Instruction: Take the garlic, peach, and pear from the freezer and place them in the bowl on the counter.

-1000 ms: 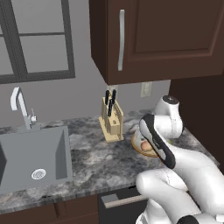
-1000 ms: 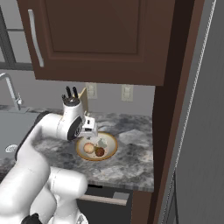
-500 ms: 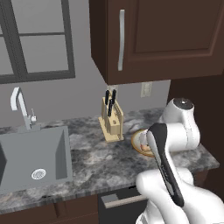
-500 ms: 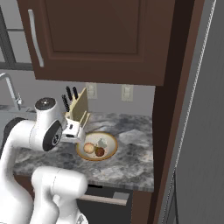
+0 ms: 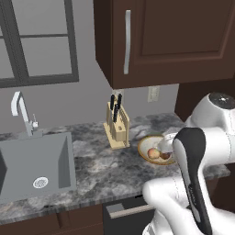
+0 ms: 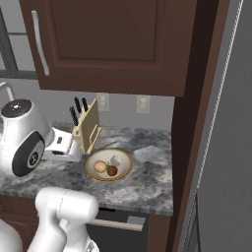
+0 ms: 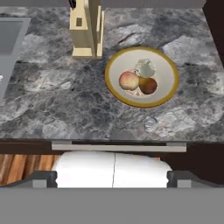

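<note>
The pincer (image 7: 112, 179) is spread wide with nothing in it, hanging back off the front edge of the bench (image 7: 52, 105) and looking down over it. Out past it sits the bowl (image 7: 114, 87), and all three things look like they're already in there: the garlic (image 7: 145, 68) at the back, the peach (image 7: 129, 80) and the darker pear (image 7: 148, 85) touching each other in front. So I'd say the job is basically done and what's left is pulling the arm clear. If it's my call, back off high and straight away from the bowl and the knife block (image 7: 87, 30) just beside it, no sideways sweep low over the rim.

Hard to make out: in the left base view the robot's own arm covers part of the bowl. The freezer (image 6: 221, 147) is a dark grey slab cut off at the right edge of the right base view, so I can't tell if its door is shut. The pincer tips are barely two dark corners, too.
</note>
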